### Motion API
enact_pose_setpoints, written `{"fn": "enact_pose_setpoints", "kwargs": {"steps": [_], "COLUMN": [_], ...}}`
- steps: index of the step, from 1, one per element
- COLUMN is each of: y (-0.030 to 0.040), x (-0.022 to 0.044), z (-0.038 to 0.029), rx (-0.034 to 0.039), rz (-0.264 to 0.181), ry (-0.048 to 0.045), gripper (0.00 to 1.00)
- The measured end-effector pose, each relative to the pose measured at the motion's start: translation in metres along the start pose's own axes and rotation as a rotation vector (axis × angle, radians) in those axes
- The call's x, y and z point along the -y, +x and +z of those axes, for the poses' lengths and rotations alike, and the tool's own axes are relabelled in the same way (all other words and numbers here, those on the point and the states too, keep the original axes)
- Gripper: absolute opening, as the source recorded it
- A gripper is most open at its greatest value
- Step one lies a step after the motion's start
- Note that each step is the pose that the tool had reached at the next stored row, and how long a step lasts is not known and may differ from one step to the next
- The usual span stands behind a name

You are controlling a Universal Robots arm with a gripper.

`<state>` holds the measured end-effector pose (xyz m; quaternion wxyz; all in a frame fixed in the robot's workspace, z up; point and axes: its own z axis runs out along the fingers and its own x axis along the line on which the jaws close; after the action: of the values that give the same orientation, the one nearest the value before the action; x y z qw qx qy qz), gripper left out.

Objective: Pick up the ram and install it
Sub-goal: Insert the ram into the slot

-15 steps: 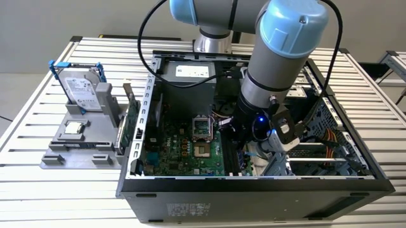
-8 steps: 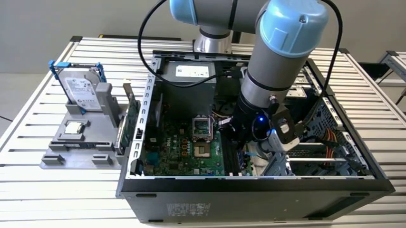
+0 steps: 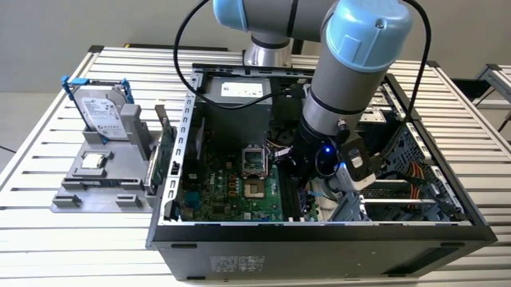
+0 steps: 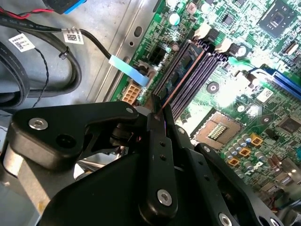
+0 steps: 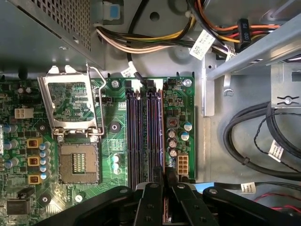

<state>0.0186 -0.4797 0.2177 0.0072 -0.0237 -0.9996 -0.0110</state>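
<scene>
My gripper [image 3: 308, 179] reaches down into the open computer case [image 3: 319, 230], over the motherboard [image 3: 231, 185]. The ram [image 5: 163, 136] shows edge-on as a thin strip along the outermost of the memory slots [image 5: 140, 136]. In the second wrist view the ram [image 4: 178, 84] runs as a thin coppery line from the fingertips along the memory slots [image 4: 202, 70]. The gripper [image 5: 165, 181] is shut on the ram's near end in both wrist views, also the gripper [image 4: 157, 113]. How deep the stick sits in the slot cannot be told.
A silver hard drive [image 3: 104, 113] in a blue frame stands on a grey fixture [image 3: 100, 191] outside the case, beside a green card [image 3: 164, 155]. The CPU socket [image 5: 77, 162] lies near the slots. Cable bundles [image 5: 155, 40] and black cables [image 5: 249, 141] crowd the case floor.
</scene>
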Motion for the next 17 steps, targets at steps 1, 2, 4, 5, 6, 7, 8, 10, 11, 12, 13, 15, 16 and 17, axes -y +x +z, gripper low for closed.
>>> {"fn": "enact_pose_setpoints", "kwargs": {"steps": [1,2,4,5,6,7,8,10,11,12,13,15,16,17], "y": [0.0001,0.0001,0.0001,0.0001,0.0000,0.0000,0.0000,0.0000,0.0000,0.0000,0.0000,0.0000,0.0000,0.0000], "x": [0.0000,0.0000,0.0001,0.0002,0.0001,0.0001,0.0001,0.0002,0.0002,0.0001,0.0001,0.0001,0.0001,0.0001], "z": [0.0001,0.0004,0.0014,0.0023,0.0033,0.0041,0.0047,0.0048,0.0048,0.0049,0.0050,0.0050,0.0050,0.0051], "rx": [0.0000,0.0001,0.0001,0.0001,0.0002,0.0002,0.0002,0.0001,0.0001,0.0001,0.0001,0.0002,0.0002,0.0002], "rz": [0.002,0.003,0.004,0.005,0.005,0.005,0.006,0.006,0.006,0.006,0.006,0.006,0.006,0.006], "ry": [0.0001,0.0000,0.0002,0.0003,-0.0002,0.0000,-0.0001,0.0001,0.0001,0.0000,-0.0001,-0.0001,-0.0001,-0.0001], "gripper": [0.00,0.00,0.00,0.00,0.00,0.00,0.00,0.00,0.00,0.00,0.00,0.00,0.00,0.00]}}
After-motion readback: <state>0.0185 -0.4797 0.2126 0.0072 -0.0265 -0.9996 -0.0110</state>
